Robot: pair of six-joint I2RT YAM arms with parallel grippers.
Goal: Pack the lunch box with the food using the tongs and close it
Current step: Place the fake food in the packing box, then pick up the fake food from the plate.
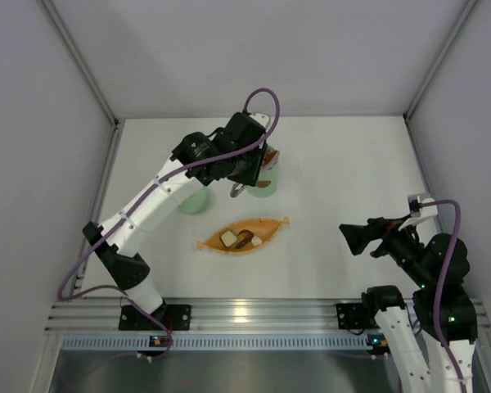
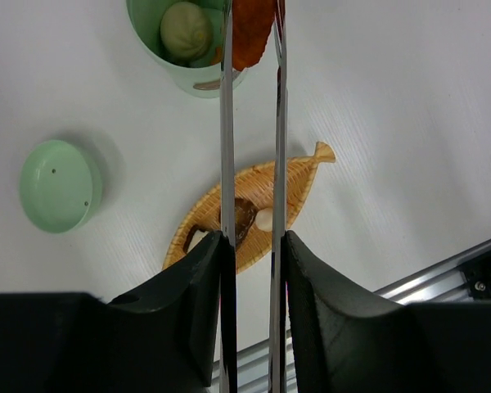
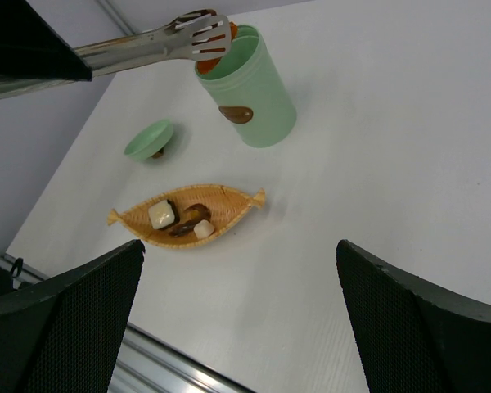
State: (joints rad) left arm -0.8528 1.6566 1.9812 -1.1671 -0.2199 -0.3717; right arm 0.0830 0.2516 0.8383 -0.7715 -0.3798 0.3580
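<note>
The mint-green lunch box stands open at the table's middle back, with a round beige piece inside. My left gripper is shut on the silver tongs. The tongs' tips pinch an orange piece of food right over the lunch box rim. The green lid lies upside down to the left. A white cube, a dark brown piece and a small white piece lie in the orange leaf-shaped tray. My right gripper hangs open, off to the right.
The leaf-shaped tray lies in front of the lunch box, near the table's middle. An aluminium rail runs along the near edge. Grey walls close in the table on the left, back and right.
</note>
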